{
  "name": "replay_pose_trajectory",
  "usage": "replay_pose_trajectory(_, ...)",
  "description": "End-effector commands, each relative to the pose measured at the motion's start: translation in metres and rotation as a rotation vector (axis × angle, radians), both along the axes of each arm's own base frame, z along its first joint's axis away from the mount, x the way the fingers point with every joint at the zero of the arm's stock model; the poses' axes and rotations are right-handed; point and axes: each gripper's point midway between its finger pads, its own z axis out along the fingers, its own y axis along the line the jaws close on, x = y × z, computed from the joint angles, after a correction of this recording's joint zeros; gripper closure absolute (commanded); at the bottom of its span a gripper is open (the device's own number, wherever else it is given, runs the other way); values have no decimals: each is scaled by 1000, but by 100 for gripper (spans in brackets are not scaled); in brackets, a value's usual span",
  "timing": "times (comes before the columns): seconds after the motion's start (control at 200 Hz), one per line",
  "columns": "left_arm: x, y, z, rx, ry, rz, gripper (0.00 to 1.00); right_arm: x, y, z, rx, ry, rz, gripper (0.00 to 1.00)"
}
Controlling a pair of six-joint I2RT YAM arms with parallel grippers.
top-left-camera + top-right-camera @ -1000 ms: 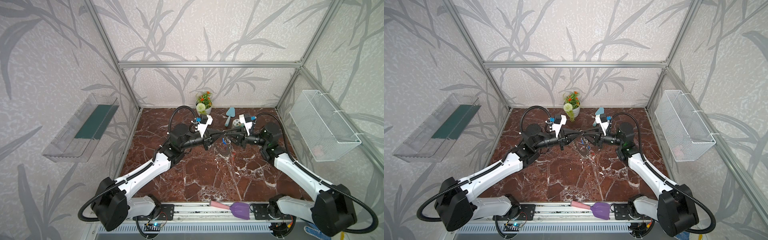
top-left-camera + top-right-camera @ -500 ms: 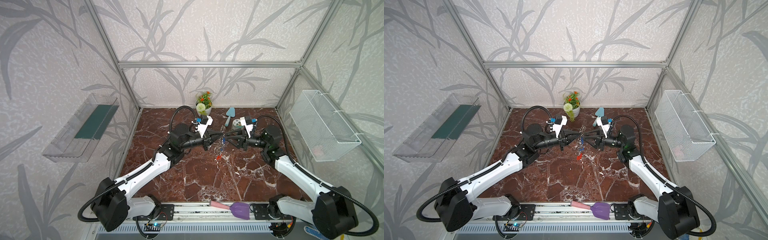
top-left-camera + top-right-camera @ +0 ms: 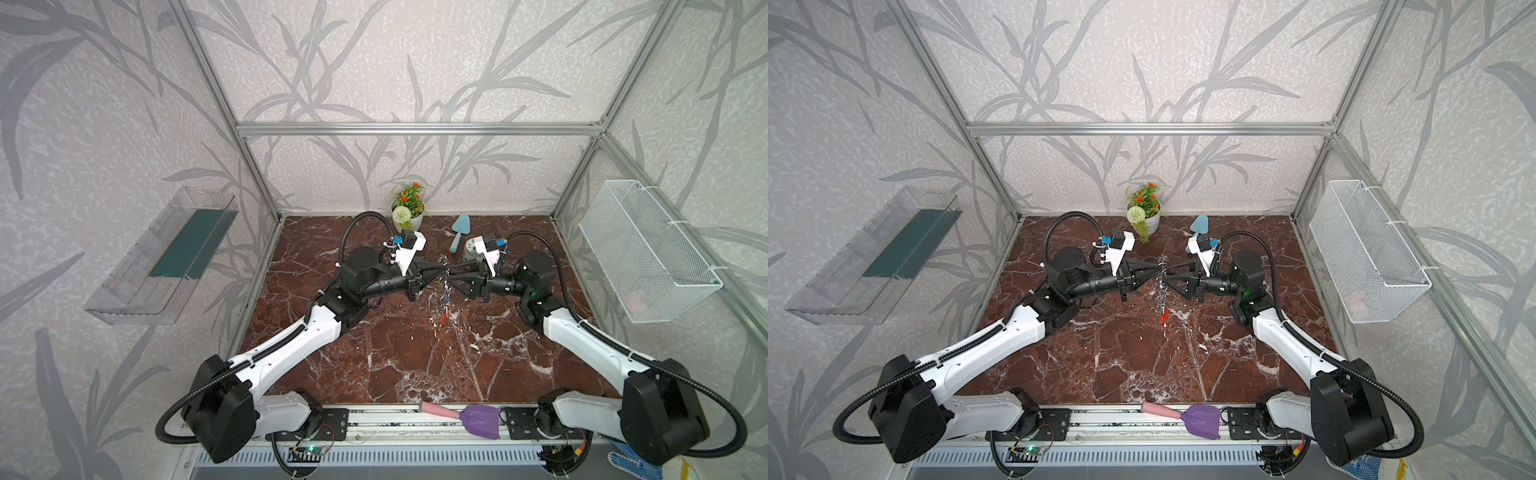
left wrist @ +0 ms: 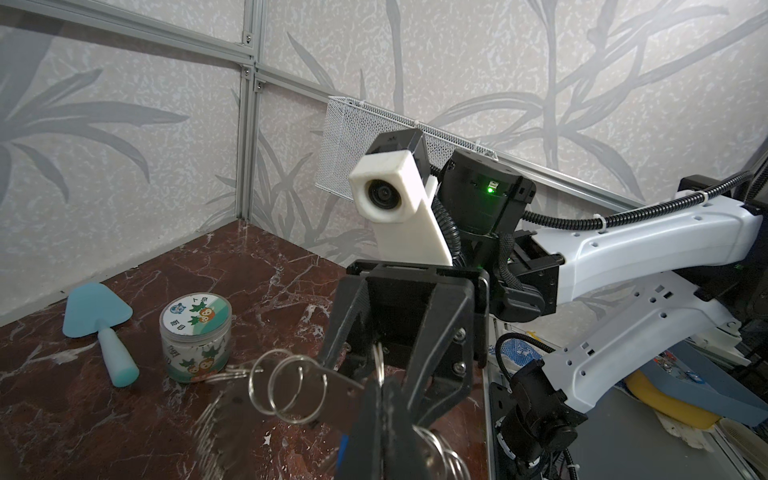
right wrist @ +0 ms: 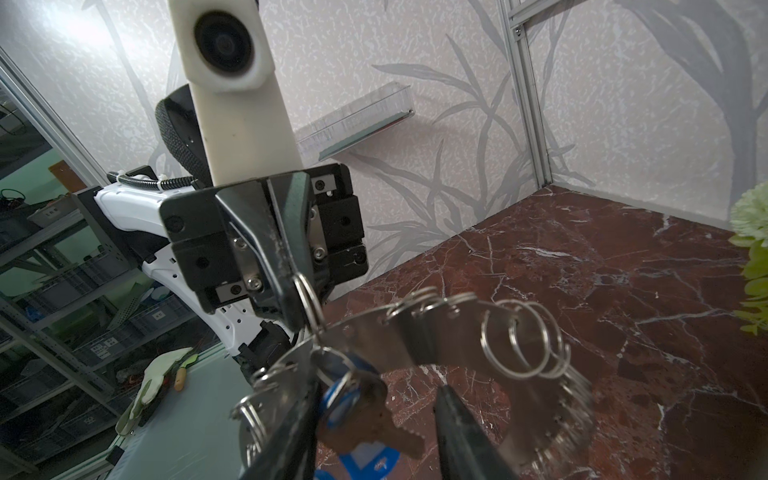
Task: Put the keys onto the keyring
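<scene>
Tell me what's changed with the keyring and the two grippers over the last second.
The right gripper opened its jaws and let go of the keyring, which swung down and now hangs from the left gripper with the orange-red key lowest. Unchanged: the left gripper stays shut on the keyring, in about the same spot.

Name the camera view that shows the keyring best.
The right wrist view: the keyring shows close up, with its grey plate, split rings and a blue key. The left wrist view catches a few rings and blurred plate. In both top views it is a glinting sliver.
</scene>
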Motion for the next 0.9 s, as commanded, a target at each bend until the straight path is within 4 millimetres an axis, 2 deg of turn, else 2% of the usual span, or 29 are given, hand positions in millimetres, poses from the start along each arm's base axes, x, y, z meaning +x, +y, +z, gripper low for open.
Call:
replay_pose_trajectory(0.0,0,0,28,-44,-69,-4,100,-7,3,0,10,-25,33,52)
replay_pose_trajectory(0.195,-1,0,28,-44,-66,-8,100,-3,5,-1,9,-27,26,52)
replay_pose_trajectory(0.415,-1,2,26,-30,-67,3,100,2,6,-2,5,-22,15,65)
replay_pose_trajectory(0.62,3,10,19,12,-70,50,100,-2,3,-4,-12,-22,-4,79)
replay_pose_trajectory(0.895,5,19,23,-1,-62,67,100,-7,-1,-7,-44,-29,-22,97)
